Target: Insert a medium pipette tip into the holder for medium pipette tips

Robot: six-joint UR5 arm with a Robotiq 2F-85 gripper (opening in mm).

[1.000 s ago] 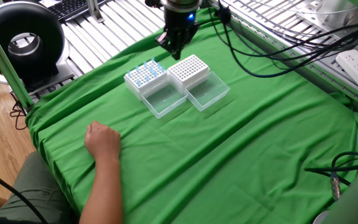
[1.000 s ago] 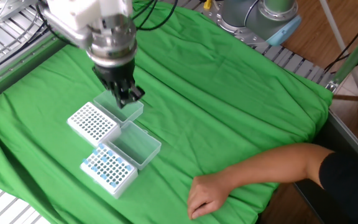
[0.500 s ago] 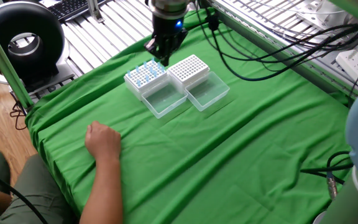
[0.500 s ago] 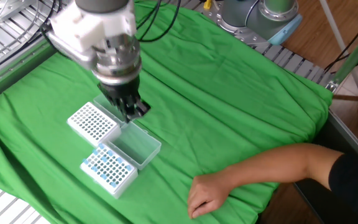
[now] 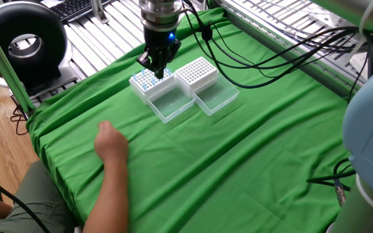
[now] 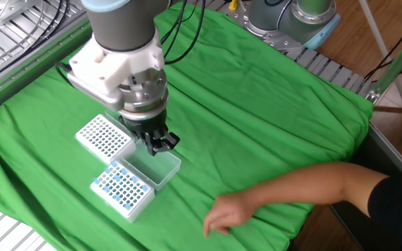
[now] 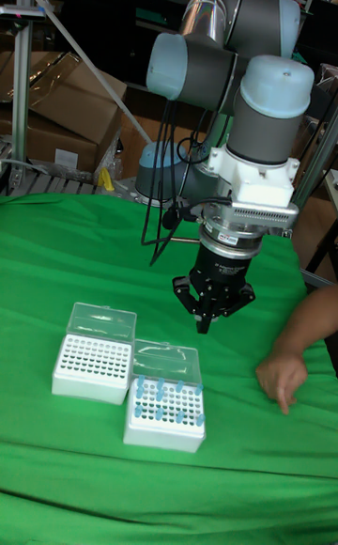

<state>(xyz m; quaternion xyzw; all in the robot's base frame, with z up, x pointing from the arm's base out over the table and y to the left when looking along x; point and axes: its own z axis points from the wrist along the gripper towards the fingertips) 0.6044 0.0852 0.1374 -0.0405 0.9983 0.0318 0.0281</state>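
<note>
**The arm is hanging over the rack, and a miss could be coming**

Nearest, the rack with blue tips [image 7: 164, 406], likely the holder, is sitting right of its empty twin rack [image 7: 91, 363]. Its clear lid [image 7: 167, 360] is lying open just behind it. The gripper [image 7: 204, 322] is hovering over that lid. It is not clenching a tip. Going down here, it could be hitting the lid or missing a hole. A person's hand [image 7: 282, 378] is resting near on the right and could be bumped.
</note>
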